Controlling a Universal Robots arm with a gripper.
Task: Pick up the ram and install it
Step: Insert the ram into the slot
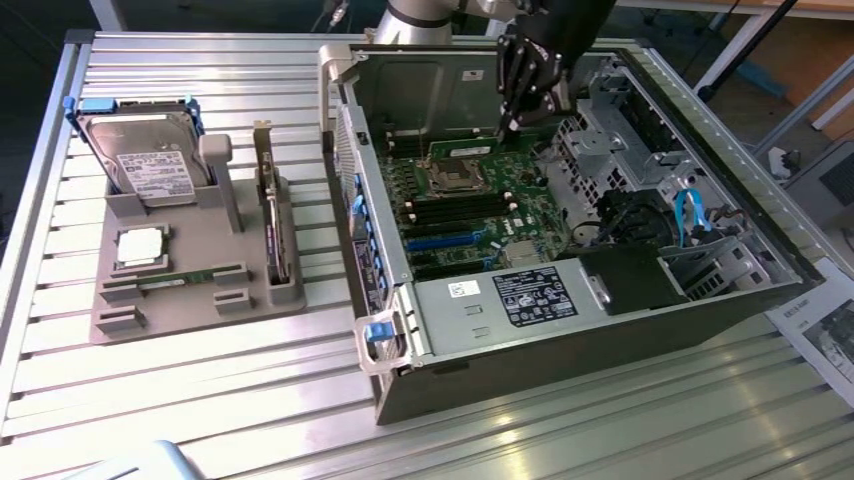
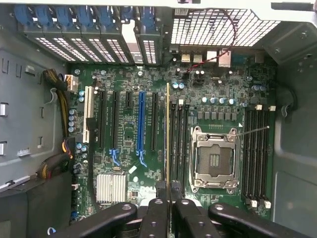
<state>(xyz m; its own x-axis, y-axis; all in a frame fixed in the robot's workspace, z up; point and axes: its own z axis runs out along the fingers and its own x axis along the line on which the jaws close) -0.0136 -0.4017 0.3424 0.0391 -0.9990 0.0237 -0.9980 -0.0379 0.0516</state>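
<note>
Clamping ram (image 2: 167,129) edge-on in closed pincer (image 2: 168,186) above motherboard (image 2: 126,79), aligning its length with memory slots (image 2: 179,144) beside processor socket (image 2: 214,159).

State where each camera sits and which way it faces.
Exterior view: raised off the arm, looking down across the slatted table at the open computer case; the arm and gripper reach into it.
Wrist view: on the wrist, looking along the gripper at the motherboard; its fingers grip the ram edge-on.
Shared: the gripper, the motherboard and its processor socket.
</note>
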